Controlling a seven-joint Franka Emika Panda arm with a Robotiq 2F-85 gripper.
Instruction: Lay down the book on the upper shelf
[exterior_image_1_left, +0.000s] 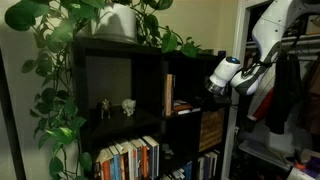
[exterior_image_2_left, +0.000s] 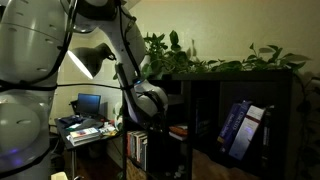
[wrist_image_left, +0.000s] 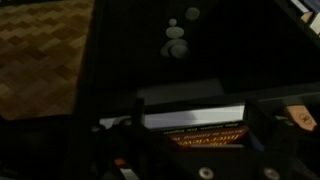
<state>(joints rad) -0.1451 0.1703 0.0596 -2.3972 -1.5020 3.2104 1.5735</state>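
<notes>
The book (wrist_image_left: 195, 132), with an orange-red cover and pale page edges, appears to lie flat on the black floor of the upper shelf (wrist_image_left: 130, 60). In the wrist view it shows between my gripper's (wrist_image_left: 196, 120) two spread fingers, which look open and flank it. In both exterior views the gripper (exterior_image_1_left: 216, 88) (exterior_image_2_left: 158, 110) is at the front of the narrow dark compartment (exterior_image_1_left: 195, 112). The book shows low in that compartment as a flat strip (exterior_image_1_left: 184, 104) (exterior_image_2_left: 178, 130). Whether the fingers touch it is unclear.
A thinner pale-and-orange book (exterior_image_1_left: 170, 94) stands at the compartment's left wall. Small figurines (exterior_image_1_left: 127, 105) are in the wider compartment. A woven basket (exterior_image_1_left: 210, 128) sits below, with rows of books (exterior_image_1_left: 130, 160) under that. A plant (exterior_image_1_left: 120, 20) is on top. Blue books (exterior_image_2_left: 240, 128) lean in another compartment.
</notes>
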